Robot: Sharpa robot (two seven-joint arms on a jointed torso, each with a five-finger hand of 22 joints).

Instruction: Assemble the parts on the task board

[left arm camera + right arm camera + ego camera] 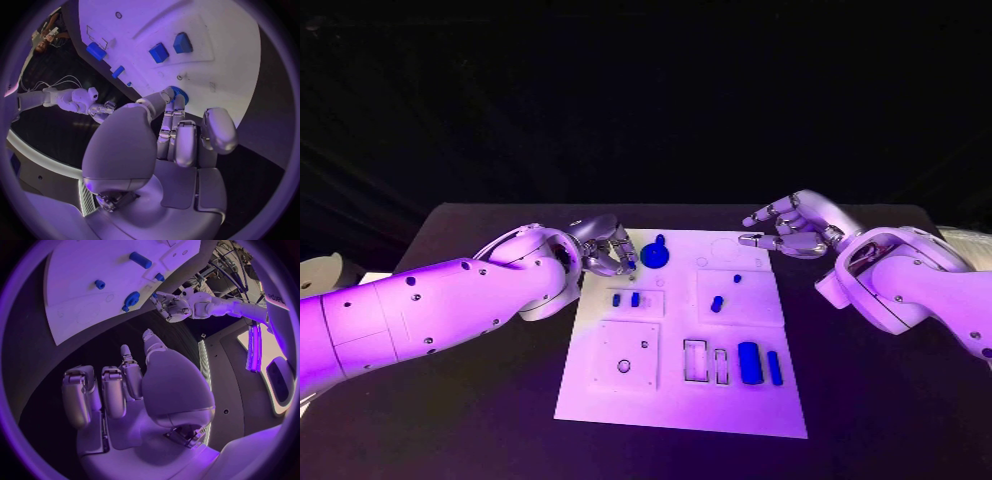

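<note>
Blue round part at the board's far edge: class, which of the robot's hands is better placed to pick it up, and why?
Probably the left. The left hand has its fingertips right beside the blue round part on the board, while the right hand hovers off the board's far right corner, holding nothing.

The task board [678,395] looked a smooth, matt white plate of plastic, lying on a table [473,420] covered in dull black cloth. The small blue parts [749,360] had a slightly glossy plastic finish. Both arms [416,310] wore smooth, shiny shells, and the left hand [181,135] showed satin metallic fingers.
</note>
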